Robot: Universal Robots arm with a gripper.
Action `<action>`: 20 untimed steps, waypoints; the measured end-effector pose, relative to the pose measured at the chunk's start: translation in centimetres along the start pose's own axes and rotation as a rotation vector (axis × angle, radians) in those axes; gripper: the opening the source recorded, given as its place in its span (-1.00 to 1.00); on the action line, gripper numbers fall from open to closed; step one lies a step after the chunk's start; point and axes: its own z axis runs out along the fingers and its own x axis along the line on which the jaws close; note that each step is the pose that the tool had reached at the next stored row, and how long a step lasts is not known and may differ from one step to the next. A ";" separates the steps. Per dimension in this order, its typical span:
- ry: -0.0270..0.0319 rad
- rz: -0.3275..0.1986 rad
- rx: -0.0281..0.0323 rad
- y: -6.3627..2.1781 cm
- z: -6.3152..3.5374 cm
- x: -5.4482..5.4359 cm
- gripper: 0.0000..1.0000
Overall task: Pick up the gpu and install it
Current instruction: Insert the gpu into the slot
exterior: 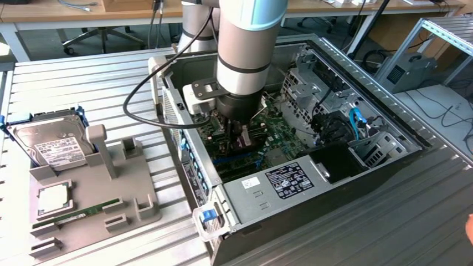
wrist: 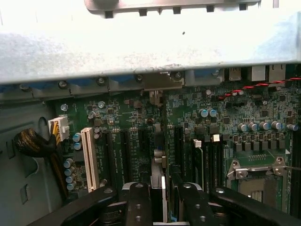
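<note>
Showing a slatted metal desk [exterior: 88, 83] under even light, wooden benches [exterior: 44, 11] along the back, an office chair base [exterior: 96, 36] on grey floor [exterior: 436, 105].

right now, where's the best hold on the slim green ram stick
Likely mid-length on its upper long edge, from straight above: the slim green RAM stick seems to stand on edge in the flat grey holder's slots, leaving both flat faces free to pinch.

Grey ribbed metal table [exterior: 81, 77]; matt grey sheet-metal case [exterior: 244, 194]; glossy green motherboard [wrist: 127, 117]; matt black plastic fingers [wrist: 138, 202]; shiny metal drive [exterior: 52, 141] with paper label; matt grey plastic holder [exterior: 133, 205]
</note>
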 end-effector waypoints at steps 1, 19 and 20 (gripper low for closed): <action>0.0002 0.000 0.0000 0.00 0.07 0.0 -0.46; 0.0100 -0.001 0.0021 -0.03 -0.40 0.0 -0.46; 0.0099 -0.001 0.0021 -0.03 -0.40 0.0 -0.46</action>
